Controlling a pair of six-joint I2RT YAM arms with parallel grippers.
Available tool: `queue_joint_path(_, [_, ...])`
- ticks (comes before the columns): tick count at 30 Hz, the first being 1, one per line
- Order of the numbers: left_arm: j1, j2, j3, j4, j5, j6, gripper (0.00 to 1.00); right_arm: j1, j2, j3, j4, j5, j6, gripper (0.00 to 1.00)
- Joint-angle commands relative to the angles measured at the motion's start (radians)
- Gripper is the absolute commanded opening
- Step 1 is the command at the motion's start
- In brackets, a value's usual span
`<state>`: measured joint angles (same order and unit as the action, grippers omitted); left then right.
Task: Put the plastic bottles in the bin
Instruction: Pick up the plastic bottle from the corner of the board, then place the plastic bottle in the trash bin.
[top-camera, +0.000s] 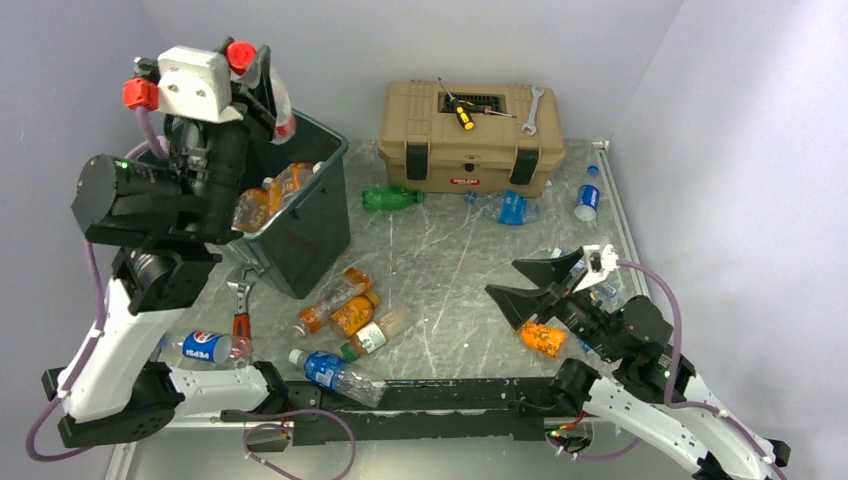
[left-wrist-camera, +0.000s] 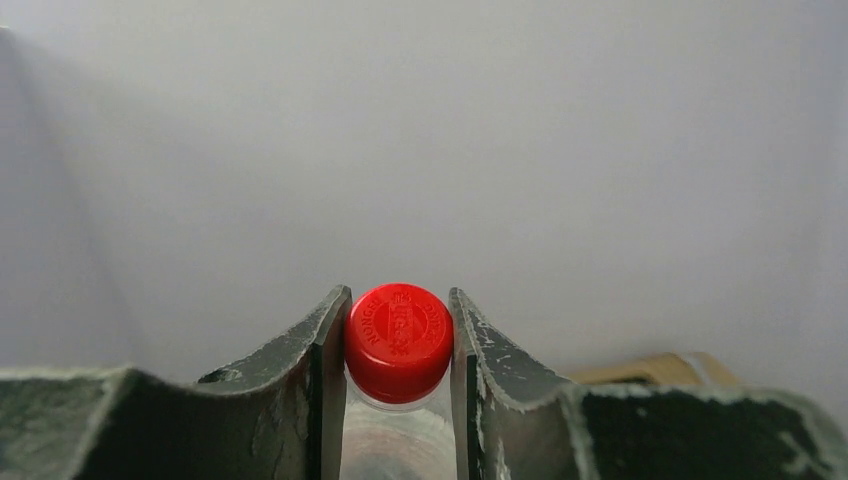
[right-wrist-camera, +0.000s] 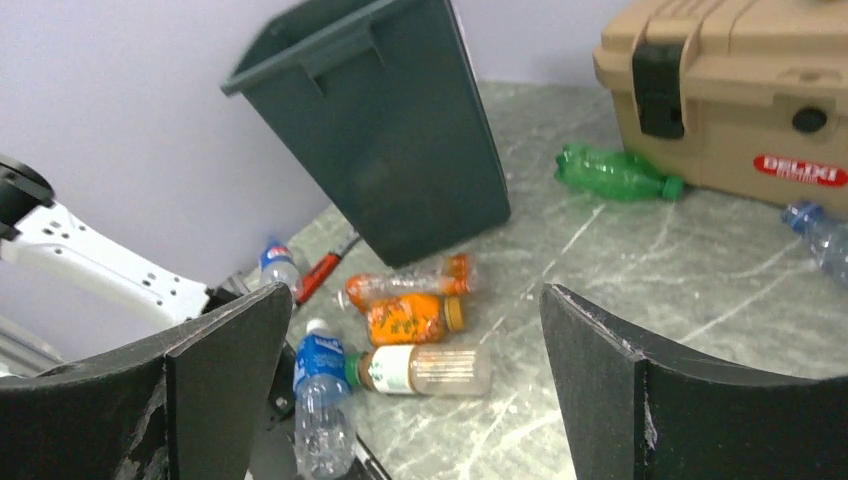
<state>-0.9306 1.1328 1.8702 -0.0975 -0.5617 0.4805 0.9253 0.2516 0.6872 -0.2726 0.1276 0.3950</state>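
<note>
The left fingers (left-wrist-camera: 300, 360), scuffed dark metal, were closed on the top of a clear bottle (left-wrist-camera: 398, 345), its ribbed red cap between their tips, held above the bin (top-camera: 310, 225). The right fingers (right-wrist-camera: 215, 370) gaped wide and empty, high over the table (top-camera: 440, 250), with an orange bottle (top-camera: 543, 338) below them.

The table was grey with white marble veins. The bin was smooth dark green plastic, square, lipped and tapering downward. It sat at the left, and the left arm (top-camera: 150, 200) hid part of its rim. Orange bottles (top-camera: 265, 200) showed inside it. The toolbox (top-camera: 470, 150), tan moulded plastic with black latches, stood at the back with a screwdriver (top-camera: 463, 115) and a wrench (top-camera: 530, 110) on its lid. A green bottle (top-camera: 390, 198) lay against its front, and a blue-labelled bottle (top-camera: 512, 208) lay near its right corner. Crushed bottles (top-camera: 345, 310), orange and clear, clustered before the bin. A red-handled tool (top-camera: 241, 322) lay by the bin's foot.
</note>
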Motion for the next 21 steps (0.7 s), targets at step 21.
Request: queue_joint_path(21, [0.849,0.323,-0.120,-0.278,0.729,-0.698,0.00,0.001,0.044,-0.134,0.105,-0.014,0.123,1.00])
